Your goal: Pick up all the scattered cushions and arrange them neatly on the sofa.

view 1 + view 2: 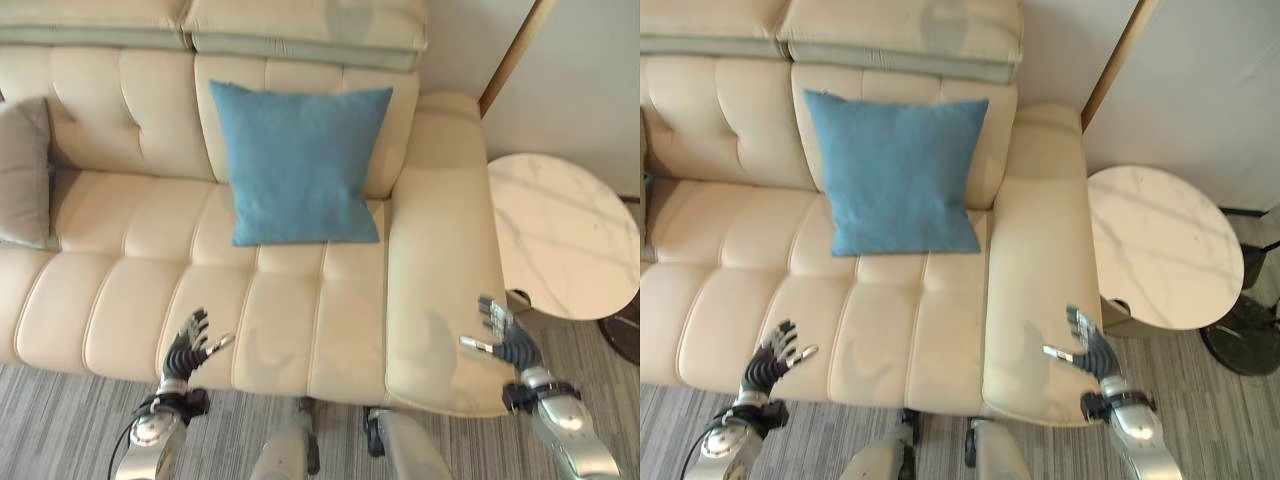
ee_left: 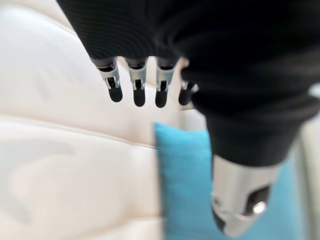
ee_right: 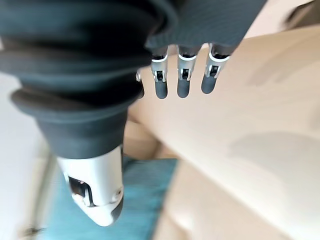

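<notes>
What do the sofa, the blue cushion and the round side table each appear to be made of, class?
Sofa: probably leather or a leather-like material, cream, with a soft sheen and stitched padded panels.
Blue cushion: woven fabric, matte, with a fine even texture.
Round side table: the top looks like white marble or a marble-pattern finish, with faint grey veins; which one cannot be told.

both eye views look steeply down from the head at the sofa (image 1: 300, 300), sharing the blue cushion (image 1: 298, 165) and round side table (image 1: 1160, 245) at right. each wrist view looks from very close along its own fingers toward that cushion.
</notes>
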Controlling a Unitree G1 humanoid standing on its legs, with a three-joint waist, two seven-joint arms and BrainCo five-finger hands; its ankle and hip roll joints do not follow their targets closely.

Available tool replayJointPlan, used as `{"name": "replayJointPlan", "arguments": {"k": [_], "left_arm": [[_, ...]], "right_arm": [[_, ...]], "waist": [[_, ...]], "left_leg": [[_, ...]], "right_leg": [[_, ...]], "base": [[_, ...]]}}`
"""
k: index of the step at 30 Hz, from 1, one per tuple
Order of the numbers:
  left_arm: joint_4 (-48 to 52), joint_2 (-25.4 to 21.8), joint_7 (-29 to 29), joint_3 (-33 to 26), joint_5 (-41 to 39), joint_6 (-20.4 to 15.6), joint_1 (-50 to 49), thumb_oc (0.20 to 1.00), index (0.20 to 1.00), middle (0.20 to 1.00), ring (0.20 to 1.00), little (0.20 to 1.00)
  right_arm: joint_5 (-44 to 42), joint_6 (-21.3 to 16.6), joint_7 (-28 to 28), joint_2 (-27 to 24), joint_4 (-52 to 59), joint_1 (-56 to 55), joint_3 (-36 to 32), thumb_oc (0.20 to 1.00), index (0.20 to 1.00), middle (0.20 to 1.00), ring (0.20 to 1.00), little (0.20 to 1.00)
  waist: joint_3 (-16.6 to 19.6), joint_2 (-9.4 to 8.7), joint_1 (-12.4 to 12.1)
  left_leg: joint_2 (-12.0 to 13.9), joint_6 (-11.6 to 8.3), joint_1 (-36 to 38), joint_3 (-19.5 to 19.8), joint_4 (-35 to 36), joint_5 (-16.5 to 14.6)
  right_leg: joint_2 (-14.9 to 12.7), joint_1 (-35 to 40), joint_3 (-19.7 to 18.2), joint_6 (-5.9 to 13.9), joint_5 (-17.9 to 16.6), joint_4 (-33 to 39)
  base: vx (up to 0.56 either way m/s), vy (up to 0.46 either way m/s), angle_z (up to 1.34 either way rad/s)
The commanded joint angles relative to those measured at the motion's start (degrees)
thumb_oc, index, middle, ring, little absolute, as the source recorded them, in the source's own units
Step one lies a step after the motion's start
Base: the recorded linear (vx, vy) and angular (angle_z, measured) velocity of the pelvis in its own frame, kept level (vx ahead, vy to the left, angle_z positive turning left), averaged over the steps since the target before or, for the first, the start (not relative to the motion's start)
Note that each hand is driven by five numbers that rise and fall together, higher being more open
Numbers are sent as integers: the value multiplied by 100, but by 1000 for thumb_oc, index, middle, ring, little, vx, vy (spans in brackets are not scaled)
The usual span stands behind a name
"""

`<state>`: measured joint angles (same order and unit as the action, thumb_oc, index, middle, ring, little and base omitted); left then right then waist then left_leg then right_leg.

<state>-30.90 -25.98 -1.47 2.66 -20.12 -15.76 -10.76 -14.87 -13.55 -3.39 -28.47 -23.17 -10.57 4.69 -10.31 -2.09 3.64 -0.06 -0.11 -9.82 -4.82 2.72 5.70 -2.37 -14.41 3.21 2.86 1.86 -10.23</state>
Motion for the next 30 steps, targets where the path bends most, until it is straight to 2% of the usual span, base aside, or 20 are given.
{"name": "replayJointPlan", "arguments": {"k": [1,2,5,7,9,11,14,15,17,19,21,22,23,24,25,26,27,28,29,30], "left_arm": [[-88,-134,138,86,868,-16,284,1000,1000,1000,1000,1000],[-308,-77,164,92,1042,31,149,1000,1000,1000,1000,1000],[-444,-67,121,80,1234,36,15,1000,1000,1000,1000,1000],[-537,-33,54,50,1250,17,-35,1000,1000,1000,1000,1000],[-462,-71,-12,77,1237,30,51,1000,1000,1000,1000,1000],[-405,-96,-46,110,1237,68,118,1000,1000,1000,1000,1000],[-400,-60,-72,103,1217,94,111,1000,1000,1000,1000,1000],[-430,11,-70,106,1179,114,61,1000,1000,1000,1000,1000],[-451,115,-140,112,1128,121,90,1000,1000,1000,1000,1000],[-428,182,-144,132,1061,96,72,1000,1000,1000,1000,1000],[-403,218,-135,137,1067,98,44,1000,1000,1000,1000,1000],[-393,233,-120,141,1056,108,63,1000,1000,1000,1000,1000],[-408,247,-123,177,982,96,171,1000,1000,1000,1000,1000],[-404,254,-116,182,966,98,205,1000,1000,1000,1000,1000],[-404,254,-116,182,966,98,205,1000,1000,1000,1000,1000],[-351,266,-90,202,986,74,169,1000,1000,1000,1000,1000],[-362,272,-68,198,980,78,154,1000,1000,1000,1000,1000],[-362,272,-68,198,980,78,156,1000,1000,1000,1000,1000],[-353,304,-28,145,898,79,63,1000,1000,1000,1000,1000],[-360,323,-13,118,893,90,17,1000,1000,1000,1000,1000]], "right_arm": [[454,-57,-174,-75,-36,403,218,1000,1000,1000,1000,1000],[589,-19,-180,6,-311,243,206,1000,1000,1000,1000,1000],[608,49,-178,91,-546,78,138,1000,1000,1000,1000,1000],[603,87,-133,208,-764,90,150,1000,1000,1000,1000,1000],[535,90,-69,271,-874,213,163,1000,1000,1000,1000,1000],[475,119,-49,356,-817,230,200,1000,1000,1000,1000,1000],[434,122,-18,420,-865,245,189,1000,1000,1000,1000,1000],[415,129,22,481,-867,237,149,1000,1000,1000,1000,1000],[415,127,54,503,-873,293,216,1000,1000,1000,1000,1000],[395,103,101,467,-775,301,257,1000,1000,1000,1000,1000],[373,84,92,418,-710,283,261,1000,1000,1000,1000,1000],[357,65,102,365,-651,262,237,1000,1000,1000,1000,1000],[344,75,153,265,-660,294,223,1000,1000,1000,1000,1000],[362,93,166,200,-649,324,216,1000,1000,1000,1000,1000],[362,93,166,200,-649,324,216,1000,1000,1000,1000,1000],[368,77,151,116,-574,310,197,1000,1000,1000,1000,1000],[340,76,125,98,-594,308,185,1000,1000,1000,1000,1000],[340,76,125,98,-594,310,184,1000,1000,1000,1000,1000],[334,85,106,97,-619,294,166,1000,1000,1000,1000,1000],[354,71,75,115,-631,249,153,1000,1000,1000,1000,1000]], "waist": [[293,-33,105],[416,-47,123],[485,-53,166],[456,-59,178],[336,-10,132],[268,38,72],[361,51,-25],[467,-54,-126],[493,-118,-211],[499,-177,-254],[485,-193,-272],[471,-188,-268],[333,-180,-267],[262,-190,-269],[266,-189,-268],[237,-239,-236],[234,-260,-213],[245,-257,-209],[275,-250,-191],[345,-202,-147]], "left_leg": [[-137,-145,159,-215,-336,-658],[-150,-135,371,-218,-302,-710],[-168,-106,621,-277,-223,-781],[-117,-60,763,-438,-180,-765],[8,-36,659,-482,-237,-678],[119,-4,599,-506,-235,-565],[169,5,538,-567,-165,-487],[126,-5,461,-620,-192,-446],[162,-82,237,-639,-265,-285],[181,-122,5,-655,-373,-207],[217,-161,-98,-630,-401,-155],[252,-221,-207,-603,-409,-64],[287,-365,-475,-486,-586,40],[225,-375,-512,-318,-739,-79],[226,-376,-516,-317,-740,-79],[26,-327,-453,35,-1068,-436],[-48,-315,-362,134,-1246,-649],[-47,-315,-378,138,-1239,-636],[-123,-280,-121,326,-1281,-889],[-90,-256,117,360,-1108,-931]], "right_leg": [[-346,364,114,618,-424,928],[-340,545,98,616,-398,930],[-324,709,43,630,-404,974],[-259,619,-59,708,-477,656],[-175,504,18,714,-228,7],[-136,587,148,636,137,-671],[-172,828,278,588,315,-1007],[-195,1273,273,589,337,-810],[-40,1328,118,510,381,-454],[100,1528,-62,368,587,298],[138,1605,-85,313,605,577],[174,1609,-73,277,574,766],[190,1499,-63,230,481,850],[169,1426,-41,219,433,833],[169,1422,-40,218,432,833],[87,1313,-38,215,344,835],[44,1295,-41,223,317,797],[46,1279,-37,222,307,801],[54,1219,-77,219,297,755],[106,1217,-85,213,319,755]], "base": [[87,88,-12],[53,54,-13],[16,99,-9],[-140,81,-31],[-242,4,-53],[-244,-17,-30],[-127,-60,-5],[-195,-149,-20],[-193,-175,-38],[-146,-138,-25],[-119,-131,-20],[-320,-219,-13],[-367,-175,3],[-308,-113,14],[-262,-62,18],[-186,-43,23],[-189,-44,7],[-84,-10,6],[-23,8,5],[-18,7,10]]}}
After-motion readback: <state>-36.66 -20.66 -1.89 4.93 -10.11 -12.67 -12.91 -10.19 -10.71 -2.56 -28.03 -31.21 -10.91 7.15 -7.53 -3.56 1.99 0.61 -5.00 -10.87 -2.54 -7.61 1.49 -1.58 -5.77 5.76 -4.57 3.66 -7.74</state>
